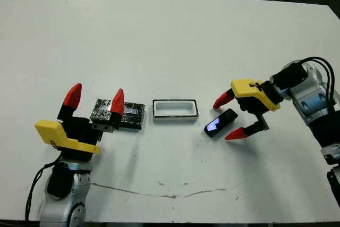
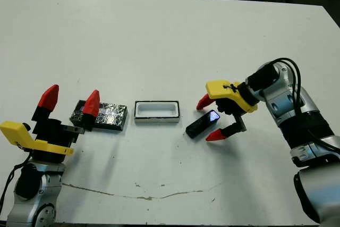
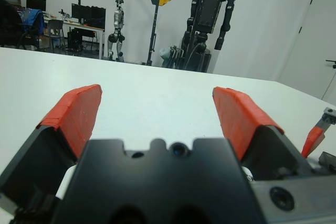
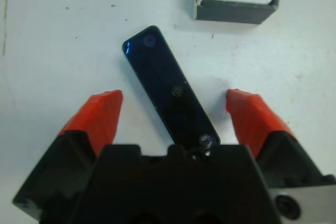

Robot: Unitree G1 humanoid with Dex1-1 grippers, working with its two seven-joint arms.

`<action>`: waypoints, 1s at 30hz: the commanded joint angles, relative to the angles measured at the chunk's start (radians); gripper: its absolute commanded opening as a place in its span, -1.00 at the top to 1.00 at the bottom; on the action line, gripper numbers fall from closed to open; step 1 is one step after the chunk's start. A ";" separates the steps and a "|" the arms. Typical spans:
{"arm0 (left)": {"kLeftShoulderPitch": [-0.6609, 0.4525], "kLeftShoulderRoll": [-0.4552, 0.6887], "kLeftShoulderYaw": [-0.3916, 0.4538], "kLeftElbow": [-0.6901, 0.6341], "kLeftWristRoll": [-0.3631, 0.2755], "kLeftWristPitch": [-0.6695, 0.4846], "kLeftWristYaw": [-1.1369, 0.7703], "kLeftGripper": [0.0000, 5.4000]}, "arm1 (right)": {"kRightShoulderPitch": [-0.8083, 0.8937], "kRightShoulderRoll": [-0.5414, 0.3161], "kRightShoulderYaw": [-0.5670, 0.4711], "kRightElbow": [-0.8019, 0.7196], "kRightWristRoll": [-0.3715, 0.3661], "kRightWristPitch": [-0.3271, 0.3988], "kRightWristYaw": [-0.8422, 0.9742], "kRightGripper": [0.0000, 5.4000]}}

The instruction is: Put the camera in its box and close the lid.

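Flat on the white table (image 1: 175,35), the camera (image 1: 221,123) lies between the two spread red-tipped fingers of the right gripper (image 1: 229,116); it is tilted, its bluish glossy end pointing toward eight o'clock in the head view and its other end toward two o'clock, back near the gripper's black body. One fingertip (image 1: 221,100) sits just beside the camera at about twelve o'clock of it, the other (image 1: 237,134) at about four o'clock, and the wrist view shows bare table between each finger and the camera, so neither touches it. At nine o'clock of the camera, near but apart, stands the box (image 1: 175,110), open, its white inside showing. Farther along toward nine o'clock lies the lid (image 1: 118,113), black and crinkly, just beside the box's short end. The left gripper (image 1: 95,99) has its fingers held wide apart, gripping nothing, with one red tip in front of the lid in the head view. Counted: one camera, one box, one lid, two grippers, four red fingertips.
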 commanded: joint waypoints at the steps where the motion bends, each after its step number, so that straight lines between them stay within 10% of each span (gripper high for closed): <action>1: 0.003 0.005 0.005 0.003 -0.004 -0.001 -0.006 -1.00 | 0.032 0.005 -0.011 0.011 0.003 0.020 -0.020 -0.62; 19: 0.004 -0.001 -0.002 -0.005 0.007 0.011 0.012 -1.00 | 0.050 0.010 -0.048 0.006 0.022 0.015 -0.045 0.38; 30: 0.009 0.000 -0.005 -0.003 0.013 0.010 0.020 -1.00 | -0.004 -0.018 -0.145 -0.014 0.099 0.185 -0.036 0.39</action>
